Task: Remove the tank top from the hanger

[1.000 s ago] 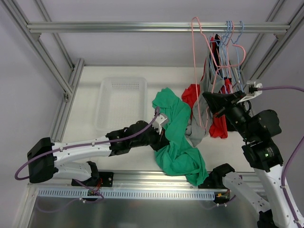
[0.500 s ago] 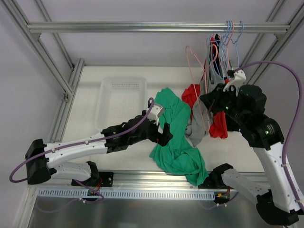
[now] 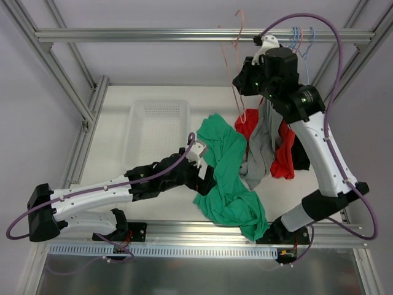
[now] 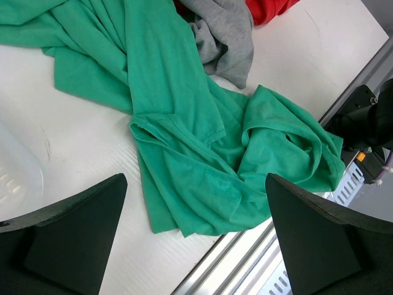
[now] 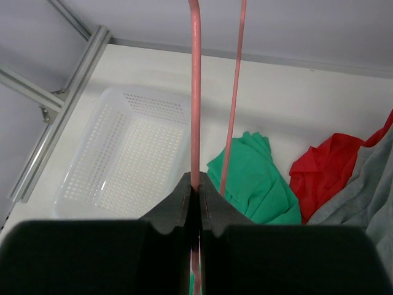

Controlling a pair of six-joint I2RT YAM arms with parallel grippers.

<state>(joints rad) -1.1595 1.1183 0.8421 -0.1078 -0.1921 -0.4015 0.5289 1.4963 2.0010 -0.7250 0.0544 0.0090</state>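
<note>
The green tank top [image 3: 228, 181] lies crumpled on the white table, reaching the near edge. In the left wrist view it [image 4: 196, 141] spreads out below my left gripper [image 4: 193, 184], which is open well above it and holds nothing. The left gripper [image 3: 206, 178] sits at the cloth's left side. My right gripper [image 3: 244, 78] is raised high near the top rail, shut on the pink wire hanger [image 3: 236, 37]. In the right wrist view the hanger [image 5: 194, 92] runs up out of the shut gripper [image 5: 198, 184], with no cloth on the wire that shows.
A white mesh basket [image 3: 156, 129] stands at the back left of the table. Grey [image 3: 261, 147], red [image 3: 285, 157] and black garments hang at the right under blue hangers [image 3: 301, 37] on the top rail [image 3: 153, 35]. An aluminium rail runs along the near edge.
My left gripper has opened, letting go of the green tank top, which has settled on the table. The right arm has swung the pink hanger back and to the left, away from the hanging clothes.
</note>
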